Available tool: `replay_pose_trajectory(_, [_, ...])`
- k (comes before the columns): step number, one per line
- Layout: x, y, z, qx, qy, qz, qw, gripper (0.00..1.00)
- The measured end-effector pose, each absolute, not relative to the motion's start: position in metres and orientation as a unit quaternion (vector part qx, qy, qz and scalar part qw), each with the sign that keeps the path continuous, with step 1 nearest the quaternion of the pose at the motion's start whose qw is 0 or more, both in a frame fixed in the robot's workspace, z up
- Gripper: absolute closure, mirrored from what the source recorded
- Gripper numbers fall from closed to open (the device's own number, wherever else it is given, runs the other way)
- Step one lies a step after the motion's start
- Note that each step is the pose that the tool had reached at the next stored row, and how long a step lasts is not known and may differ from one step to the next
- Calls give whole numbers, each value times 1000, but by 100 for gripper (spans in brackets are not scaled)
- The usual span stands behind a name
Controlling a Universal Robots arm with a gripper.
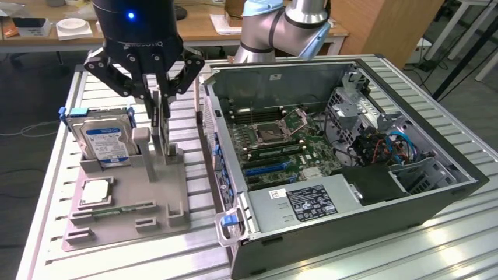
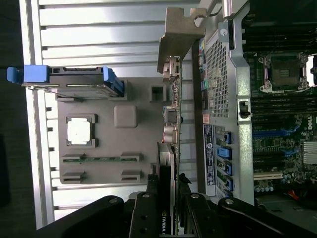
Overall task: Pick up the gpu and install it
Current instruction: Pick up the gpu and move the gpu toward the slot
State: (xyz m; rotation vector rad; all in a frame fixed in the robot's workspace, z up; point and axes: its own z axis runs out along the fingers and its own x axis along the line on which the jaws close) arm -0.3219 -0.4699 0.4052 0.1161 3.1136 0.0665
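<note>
The gripper [image 1: 158, 102] has its two fingers pressed on both faces of the gpu [image 1: 165, 134], which is held upright in the air, lifted out of the grey holder [image 1: 155, 198], at the exterior view's left of the open computer case [image 1: 435, 192]. So the grasp is made, and the card's lower edge is lifted out of its slot. The install is not yet done: the blue slots [image 1: 269, 169] on the motherboard inside the case are free.
</note>
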Motion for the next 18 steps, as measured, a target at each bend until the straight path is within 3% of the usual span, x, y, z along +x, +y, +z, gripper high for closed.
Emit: replay_pose_trajectory(18, [-295, -470, 405, 37, 999, 21, 13, 74])
